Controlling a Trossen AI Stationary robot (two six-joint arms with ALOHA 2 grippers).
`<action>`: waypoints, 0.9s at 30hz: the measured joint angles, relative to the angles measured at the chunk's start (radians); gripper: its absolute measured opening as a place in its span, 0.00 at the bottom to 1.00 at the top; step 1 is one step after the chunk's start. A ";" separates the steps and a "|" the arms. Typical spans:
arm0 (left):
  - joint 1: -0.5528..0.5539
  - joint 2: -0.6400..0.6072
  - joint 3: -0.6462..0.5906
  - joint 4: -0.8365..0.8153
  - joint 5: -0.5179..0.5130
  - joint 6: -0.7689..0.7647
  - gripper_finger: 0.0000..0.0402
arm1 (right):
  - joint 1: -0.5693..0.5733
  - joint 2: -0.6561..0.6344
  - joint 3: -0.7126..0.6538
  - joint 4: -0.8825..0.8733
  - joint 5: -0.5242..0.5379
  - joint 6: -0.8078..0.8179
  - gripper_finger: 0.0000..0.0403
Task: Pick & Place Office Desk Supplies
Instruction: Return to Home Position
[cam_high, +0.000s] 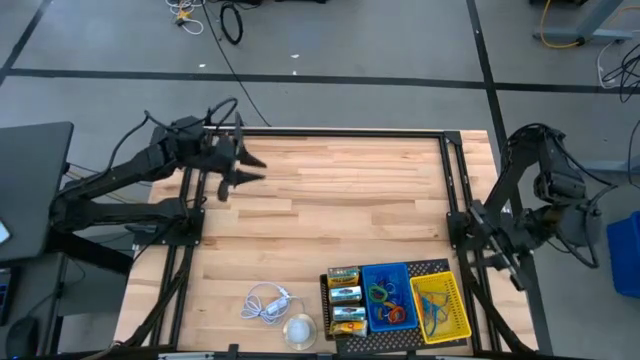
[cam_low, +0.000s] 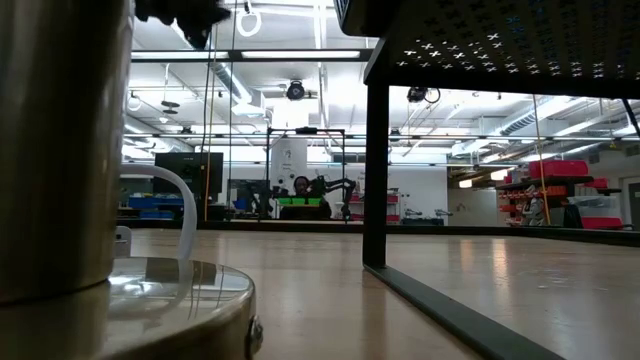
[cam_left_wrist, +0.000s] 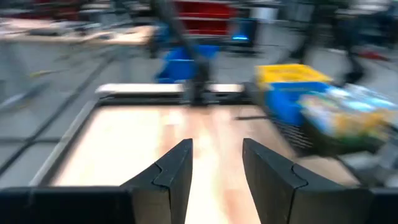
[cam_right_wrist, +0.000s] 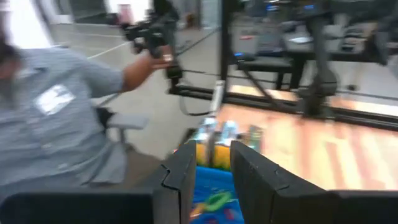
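Left gripper (cam_high: 243, 166): fingers spread, empty, over the table (cam_high: 330, 200). Well ahead of it stand the crayon boxes (cam_high: 345, 298), then the blue basket (cam_high: 386, 267) holding coloured bands (cam_high: 385, 295), then the yellow basket (cam_high: 440, 279). Right gripper (cam_right_wrist: 213, 147): fingers parted, empty, near the blue basket.

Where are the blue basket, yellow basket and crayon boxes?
blue basket (cam_high: 387, 268): high view, on its upper rim.
yellow basket (cam_high: 433, 281): high view, bare floor by its upper rim.
crayon boxes (cam_high: 345, 295): high view, top face of the middle box.
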 joint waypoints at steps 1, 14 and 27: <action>0.000 0.002 0.000 -0.003 0.053 0.023 0.37 | 0.000 0.000 0.000 0.007 -0.028 -0.001 0.27; -0.021 0.001 0.001 0.042 0.104 0.090 0.37 | 0.038 -0.165 -0.321 0.372 -0.426 -0.196 0.27; -0.021 0.041 0.001 0.042 0.090 0.076 0.37 | 0.088 -0.748 -0.797 0.477 -0.606 -0.240 0.27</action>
